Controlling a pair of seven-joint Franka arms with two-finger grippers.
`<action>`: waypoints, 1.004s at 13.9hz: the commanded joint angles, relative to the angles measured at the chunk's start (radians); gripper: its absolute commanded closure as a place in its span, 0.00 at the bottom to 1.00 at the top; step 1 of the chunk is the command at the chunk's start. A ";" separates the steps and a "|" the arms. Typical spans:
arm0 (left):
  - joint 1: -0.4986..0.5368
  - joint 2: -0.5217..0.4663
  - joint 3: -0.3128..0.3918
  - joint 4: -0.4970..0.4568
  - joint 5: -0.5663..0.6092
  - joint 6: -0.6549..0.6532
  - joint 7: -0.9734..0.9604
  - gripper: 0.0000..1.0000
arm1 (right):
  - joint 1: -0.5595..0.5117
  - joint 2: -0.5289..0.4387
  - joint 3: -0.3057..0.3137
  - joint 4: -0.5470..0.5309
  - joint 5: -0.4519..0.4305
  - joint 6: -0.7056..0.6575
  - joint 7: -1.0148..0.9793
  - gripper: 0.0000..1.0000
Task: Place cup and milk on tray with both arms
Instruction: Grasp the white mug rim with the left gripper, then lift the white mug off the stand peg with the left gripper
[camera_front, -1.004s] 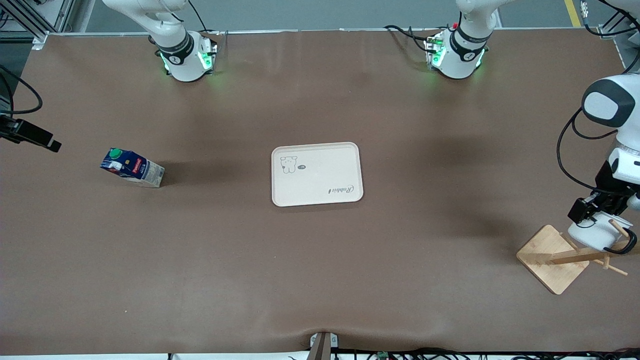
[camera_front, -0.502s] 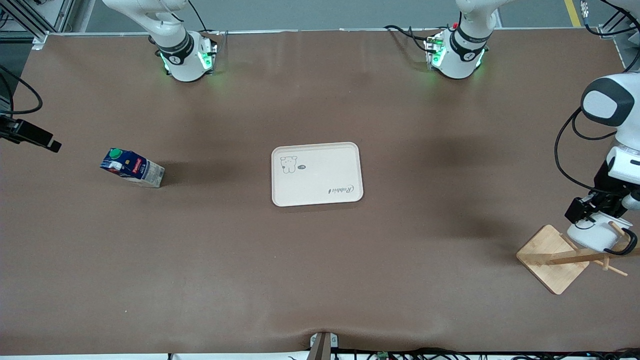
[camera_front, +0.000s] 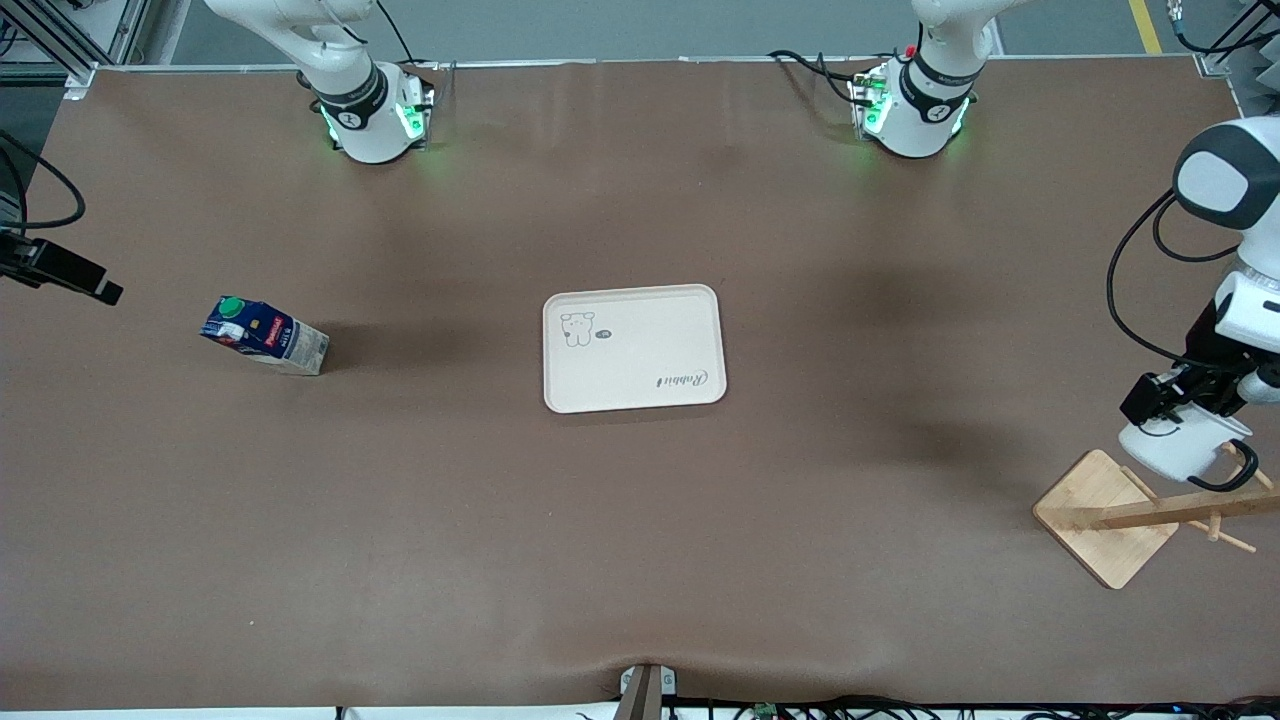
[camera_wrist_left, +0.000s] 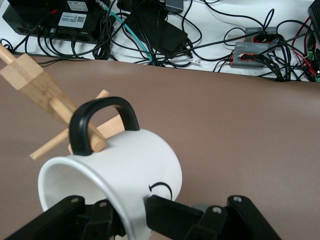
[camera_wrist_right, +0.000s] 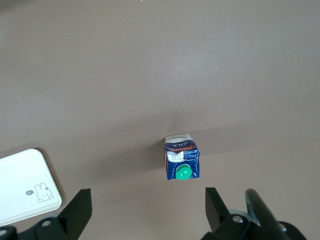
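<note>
The white cup (camera_front: 1180, 450) hangs tilted at the wooden rack (camera_front: 1105, 515) at the left arm's end of the table. My left gripper (camera_front: 1175, 400) is shut on the cup's rim (camera_wrist_left: 130, 165), one finger inside and one on the outer wall (camera_wrist_left: 172, 210). The black handle (camera_wrist_left: 95, 120) still loops round a rack peg (camera_wrist_left: 60, 107). The milk (camera_front: 265, 337) stands on the table toward the right arm's end. My right gripper (camera_wrist_right: 147, 200) is open, high over the table beside the milk (camera_wrist_right: 181, 162). The cream tray (camera_front: 633, 347) lies mid-table, bare, and also shows in the right wrist view (camera_wrist_right: 25, 185).
The rack's square base sits near the table's edge at the left arm's end. Cables and black boxes (camera_wrist_left: 150, 30) lie off the table there. My black right gripper juts in at the right arm's end.
My left gripper has drawn the cup up and a little toward the table's middle, sliding its handle along the peg. The milk and tray have not moved.
</note>
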 joint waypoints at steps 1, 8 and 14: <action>0.009 -0.029 -0.009 0.023 -0.011 -0.050 0.010 1.00 | -0.010 0.017 0.006 0.031 0.016 -0.010 0.003 0.00; 0.014 -0.024 -0.005 0.090 -0.009 -0.141 0.026 1.00 | -0.008 0.020 0.008 0.031 0.014 -0.010 0.003 0.00; 0.014 -0.023 -0.002 0.096 -0.009 -0.144 0.043 1.00 | -0.010 0.023 0.008 0.031 0.014 -0.011 0.003 0.00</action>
